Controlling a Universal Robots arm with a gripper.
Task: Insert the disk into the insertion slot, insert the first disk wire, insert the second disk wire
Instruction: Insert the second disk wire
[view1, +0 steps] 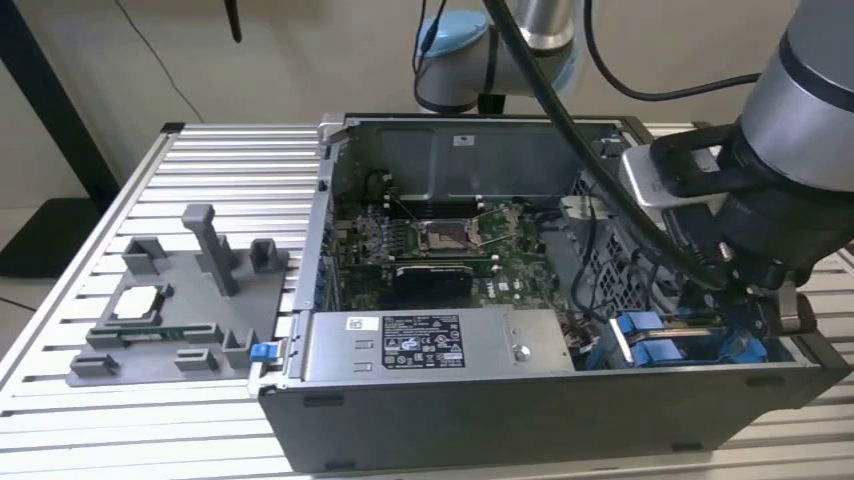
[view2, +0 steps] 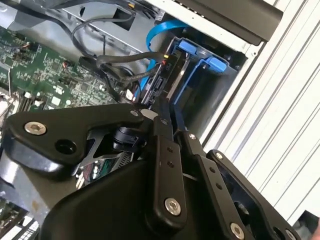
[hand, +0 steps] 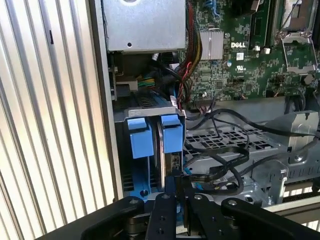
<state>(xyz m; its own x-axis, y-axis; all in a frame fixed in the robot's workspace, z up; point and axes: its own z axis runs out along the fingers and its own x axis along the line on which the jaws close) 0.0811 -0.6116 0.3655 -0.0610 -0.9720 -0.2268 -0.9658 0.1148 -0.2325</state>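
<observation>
Bright blue carrier tabs (hand: 151, 135), green motherboard (view1: 441, 245), black end effector (view2: 167, 112).

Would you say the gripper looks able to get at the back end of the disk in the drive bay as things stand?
Probably yes. In the first wrist view the gripper, fingers shut together, is right at the disk seated in the insertion slot. Loose black cables lie just beside it and may crowd the approach.
</observation>
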